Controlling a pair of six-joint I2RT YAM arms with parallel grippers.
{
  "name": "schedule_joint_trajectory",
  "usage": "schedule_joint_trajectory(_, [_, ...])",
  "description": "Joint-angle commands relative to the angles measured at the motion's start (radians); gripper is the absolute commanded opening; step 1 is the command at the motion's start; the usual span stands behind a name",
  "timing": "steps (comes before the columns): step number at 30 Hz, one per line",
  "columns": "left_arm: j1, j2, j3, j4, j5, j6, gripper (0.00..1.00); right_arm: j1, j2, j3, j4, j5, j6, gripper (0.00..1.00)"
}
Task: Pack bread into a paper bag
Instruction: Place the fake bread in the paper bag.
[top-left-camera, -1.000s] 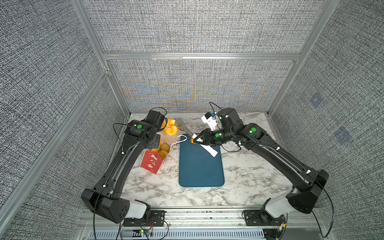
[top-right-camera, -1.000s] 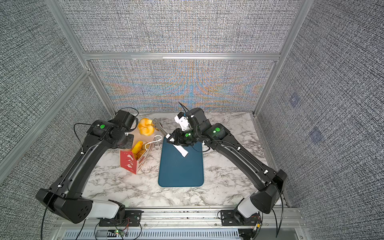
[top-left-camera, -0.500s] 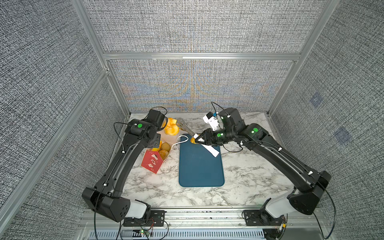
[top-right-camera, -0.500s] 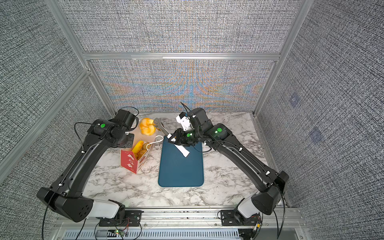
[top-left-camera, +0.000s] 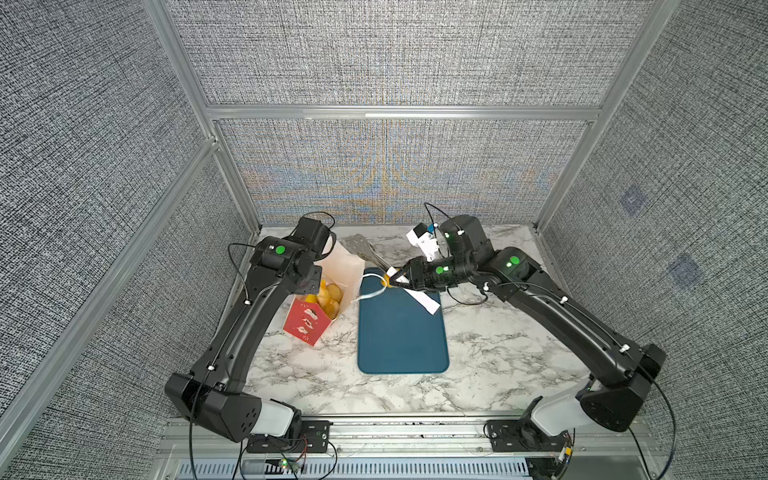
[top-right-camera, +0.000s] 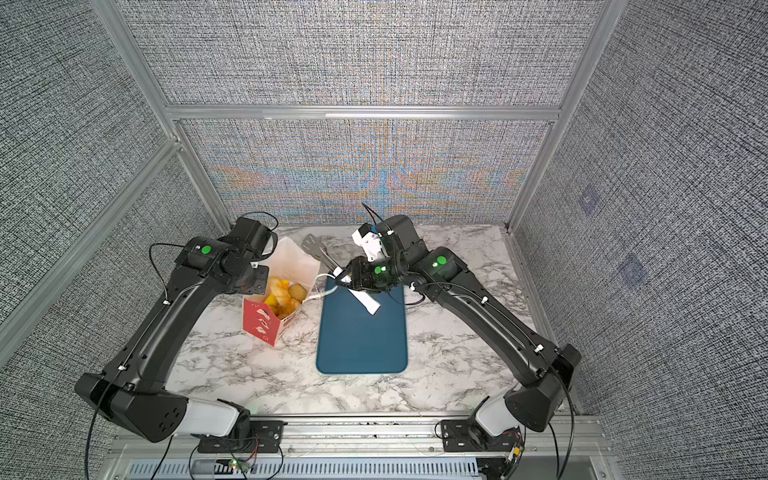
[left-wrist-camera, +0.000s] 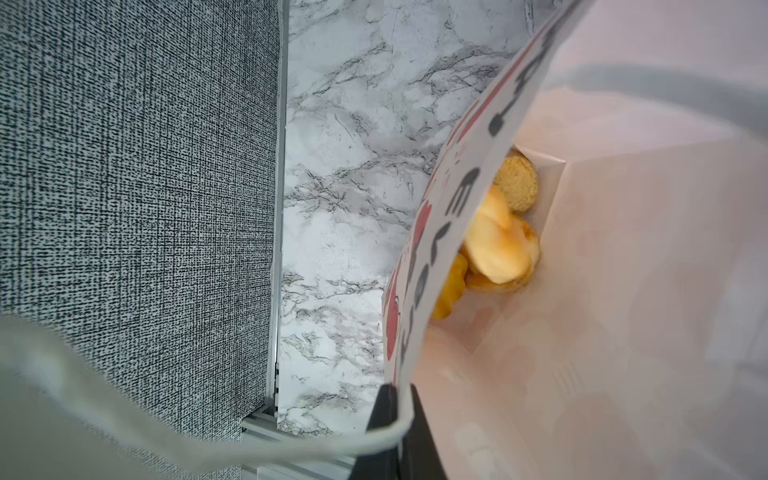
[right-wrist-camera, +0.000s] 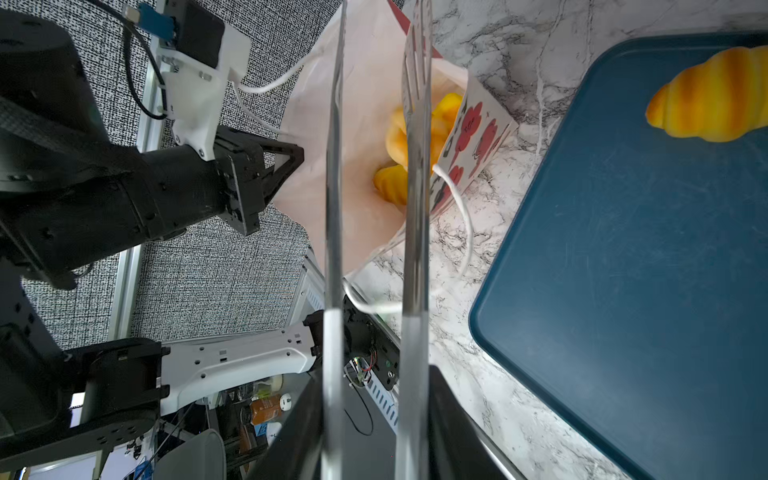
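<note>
I see the left gripper (left-wrist-camera: 394, 401) pinching the bag (top-left-camera: 309, 322) rim. The bag stands beside the tray (top-left-camera: 403, 332), with bread (top-left-camera: 330, 297) inside. The right gripper (right-wrist-camera: 374, 436) clamps the tongs (right-wrist-camera: 415, 208), arms apart, reaching past the tray's far corner. One croissant (right-wrist-camera: 712, 102) lies on that corner.

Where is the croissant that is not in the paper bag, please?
The croissant lies on the blue tray, at its far left corner nearest the paper bag; the right wrist view shows it clearly.
</note>
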Motion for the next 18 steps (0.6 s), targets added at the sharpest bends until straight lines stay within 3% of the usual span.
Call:
schedule_joint_trajectory(1, [0.000,0.001,0.009,0.017,0.000,0.007,0.02,-0.009,-0.016,0.003,0.019,0.009,-0.010,0.37])
schedule_joint_trajectory(8, [0.000,-0.005,0.009,0.013,-0.004,0.007,0.02,-0.022,-0.034,0.001,0.008,0.093,-0.024,0.37])
schedule_joint_trajectory(18, [0.000,-0.007,0.013,0.013,-0.006,0.006,0.02,-0.022,-0.089,-0.032,-0.042,0.374,-0.073,0.38])
